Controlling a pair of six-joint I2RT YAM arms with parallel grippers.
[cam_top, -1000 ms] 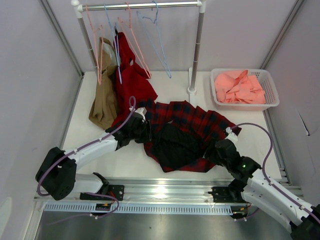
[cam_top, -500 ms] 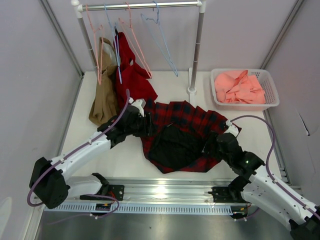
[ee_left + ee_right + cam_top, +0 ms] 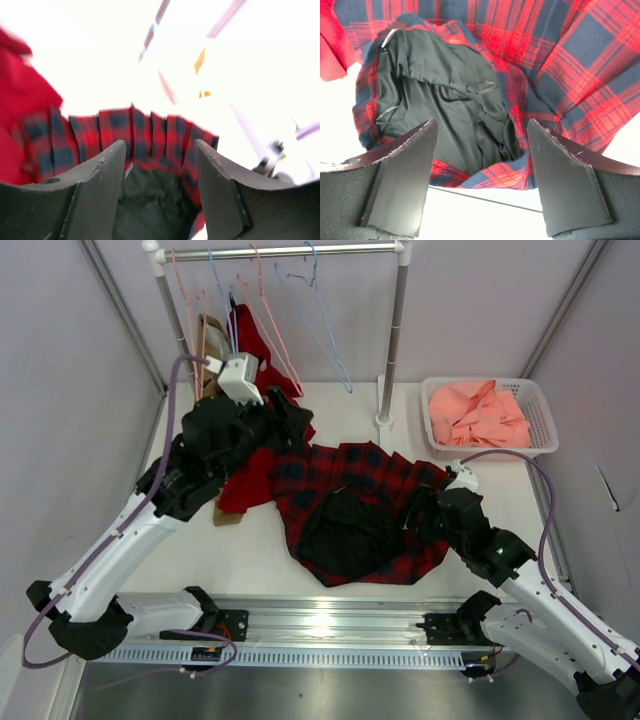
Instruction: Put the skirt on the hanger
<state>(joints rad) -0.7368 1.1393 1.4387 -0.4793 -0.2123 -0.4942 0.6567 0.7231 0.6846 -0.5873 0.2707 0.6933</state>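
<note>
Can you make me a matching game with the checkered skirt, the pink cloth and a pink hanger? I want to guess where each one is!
Things:
1. skirt
2. pink cloth
3. pink hanger

Places:
a. in the white basket
b. spread on the table
c. hanging on the rail

Pairs: 1-b, 2-a, 3-c

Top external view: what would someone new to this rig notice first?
The red-and-navy plaid skirt sprawls across the middle of the table, its black lining turned up toward the near edge. Both grippers are open over it: the left gripper sits high near its far-left corner, and the right gripper is above the lining. Behind them, the pink hanger hangs on the rail.
</note>
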